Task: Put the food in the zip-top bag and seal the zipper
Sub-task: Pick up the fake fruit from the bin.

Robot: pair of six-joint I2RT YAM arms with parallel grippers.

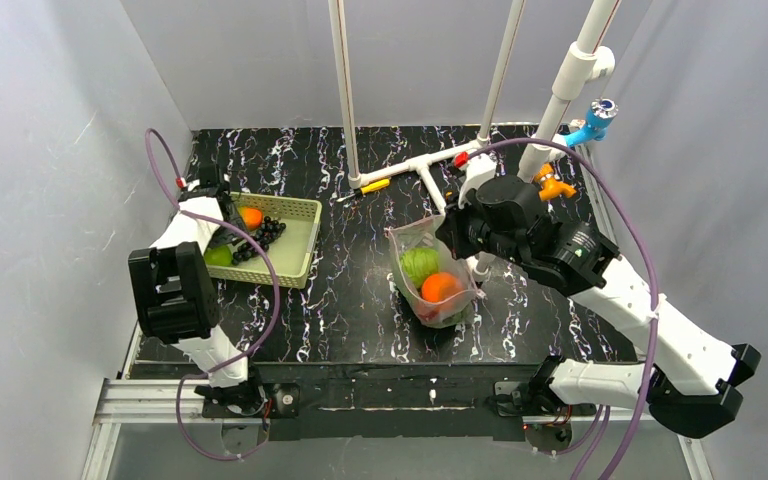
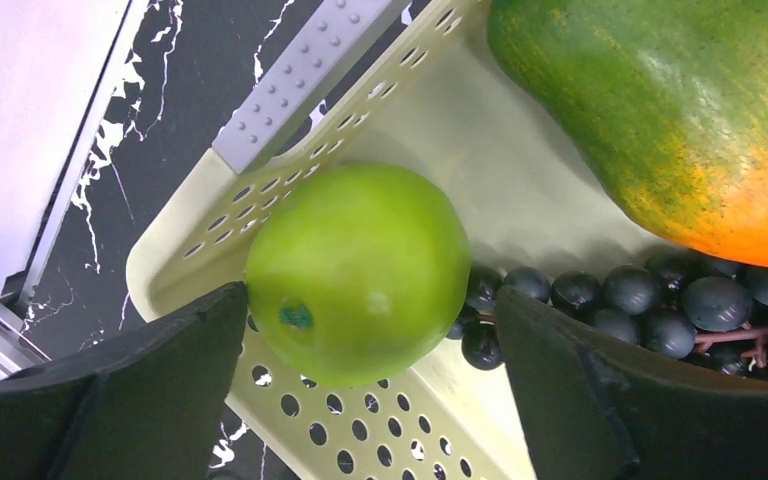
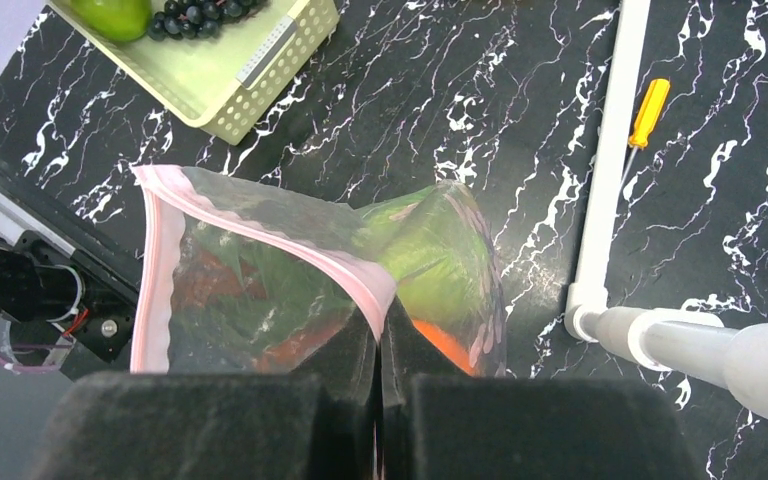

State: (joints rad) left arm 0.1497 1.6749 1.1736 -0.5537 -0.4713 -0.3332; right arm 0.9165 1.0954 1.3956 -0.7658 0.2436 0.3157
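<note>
Left gripper (image 2: 372,330) wide open in the pale green basket (image 2: 480,150), green apple (image 2: 358,270) between its fingers, not squeezed. Dark grapes (image 2: 660,300) and a big green-and-orange fruit (image 2: 680,110) just beside the apple. Right gripper (image 3: 380,330) shut tight on the pink zipper (image 3: 260,225) — holding the zip-top bag (image 3: 220,300) upright in the middle of the black worktop (image 1: 350,300), mouth open. Inside the bag, a green leafy piece (image 1: 420,265) and an orange (image 1: 441,287).

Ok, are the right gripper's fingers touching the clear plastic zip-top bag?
Touching. The right wrist view shows the right gripper with its fingers shut on the clear plastic zip-top bag, pinching its pinkish zipper strip.
</note>
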